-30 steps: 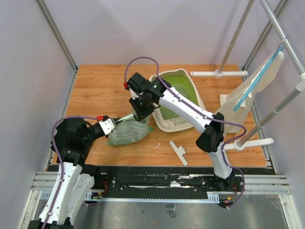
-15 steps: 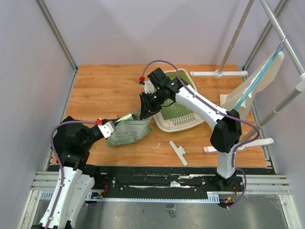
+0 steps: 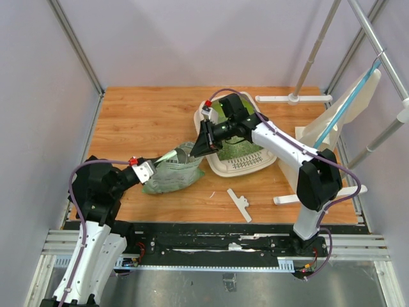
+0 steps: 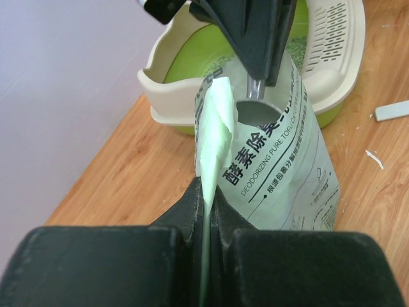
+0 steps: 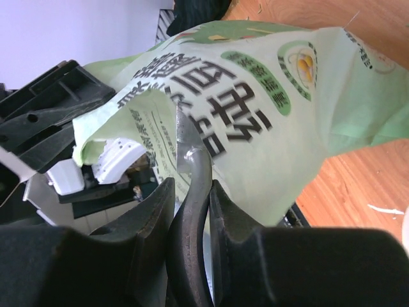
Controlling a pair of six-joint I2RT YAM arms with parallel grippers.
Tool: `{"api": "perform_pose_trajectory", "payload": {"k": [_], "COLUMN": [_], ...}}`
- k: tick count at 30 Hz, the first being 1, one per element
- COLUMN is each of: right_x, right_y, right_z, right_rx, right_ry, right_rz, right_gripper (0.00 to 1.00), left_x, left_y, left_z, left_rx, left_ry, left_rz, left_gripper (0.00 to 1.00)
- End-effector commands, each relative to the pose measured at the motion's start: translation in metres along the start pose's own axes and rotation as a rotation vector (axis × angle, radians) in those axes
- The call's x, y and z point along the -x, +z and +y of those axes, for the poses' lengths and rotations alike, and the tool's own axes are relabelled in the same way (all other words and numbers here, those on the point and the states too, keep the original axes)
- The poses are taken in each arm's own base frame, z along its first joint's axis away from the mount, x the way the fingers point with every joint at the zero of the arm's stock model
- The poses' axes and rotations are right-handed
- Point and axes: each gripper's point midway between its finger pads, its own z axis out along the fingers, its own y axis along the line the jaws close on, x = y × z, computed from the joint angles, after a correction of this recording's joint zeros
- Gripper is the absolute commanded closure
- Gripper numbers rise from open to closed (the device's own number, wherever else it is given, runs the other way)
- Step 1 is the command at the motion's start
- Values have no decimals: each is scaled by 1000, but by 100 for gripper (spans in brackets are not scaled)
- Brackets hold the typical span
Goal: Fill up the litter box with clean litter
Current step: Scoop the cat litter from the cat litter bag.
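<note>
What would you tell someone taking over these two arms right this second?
The left gripper is shut on the bag at its top edge, holding the mouth open beside the litter box.
The right gripper is shut on the scoop handle, tip at the bag's mouth.
Done: some litter lies in the box, with bare green floor showing.
Left: carry more scoops across, probably several.

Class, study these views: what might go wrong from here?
1. The left gripper pinches only a thin fold of the bag; it may slip and the mouth close on the scoop.
2. The right gripper holds the scoop by its thin handle; its load might spill between bag and litter box.
</note>
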Motion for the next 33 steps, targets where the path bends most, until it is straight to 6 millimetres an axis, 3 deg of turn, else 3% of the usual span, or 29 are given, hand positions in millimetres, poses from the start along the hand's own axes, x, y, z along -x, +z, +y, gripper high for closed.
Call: {"api": "perform_pose_trajectory", "payload": {"k": [1, 11, 33], "right_x": [14, 11, -5], "right_y": [-39, -71, -101], "right_z": [46, 37, 21], "right_rx": [168, 142, 43], "right_ry": [-66, -45, -35], "right_rz": [-94, -177, -242], "right_gripper": [99, 99, 99], "left_x": [37, 40, 50], "left_y": [-4, -11, -17], "left_z": [21, 21, 20], "left_rx": [73, 114, 128], "left_ry": [121, 127, 126], "left_rz": [-104, -116, -143], "left_gripper": [100, 99, 99]}}
